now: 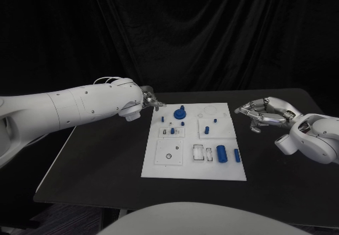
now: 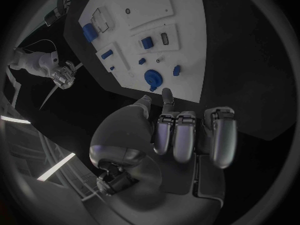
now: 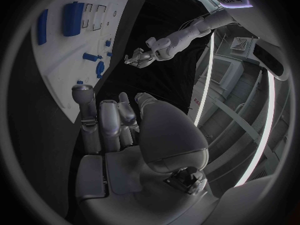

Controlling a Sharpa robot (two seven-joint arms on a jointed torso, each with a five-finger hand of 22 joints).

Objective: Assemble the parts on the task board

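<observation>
The white task board [image 1: 159, 164] lies in the middle of the black table. On it are a round blue knob [image 1: 180, 114], small blue pegs [image 1: 206, 130] and a larger blue cylinder [image 1: 221, 153] beside a slim blue piece [image 1: 237, 155]. My left hand [image 1: 150, 100] hovers just off the board's far left corner, fingers curled in with nothing in them; in the left wrist view the hand [image 2: 184, 135] sits close before the knob [image 2: 152, 78]. My right hand [image 1: 265, 113] hangs off the board's right edge, fingers curled [image 3: 109, 120], holding nothing.
Small white inset plates [image 1: 169, 149] and rectangular slots [image 1: 200, 152] mark the board's near half. Bare black table [image 1: 99, 156] surrounds the board on both sides, and a black curtain hangs behind.
</observation>
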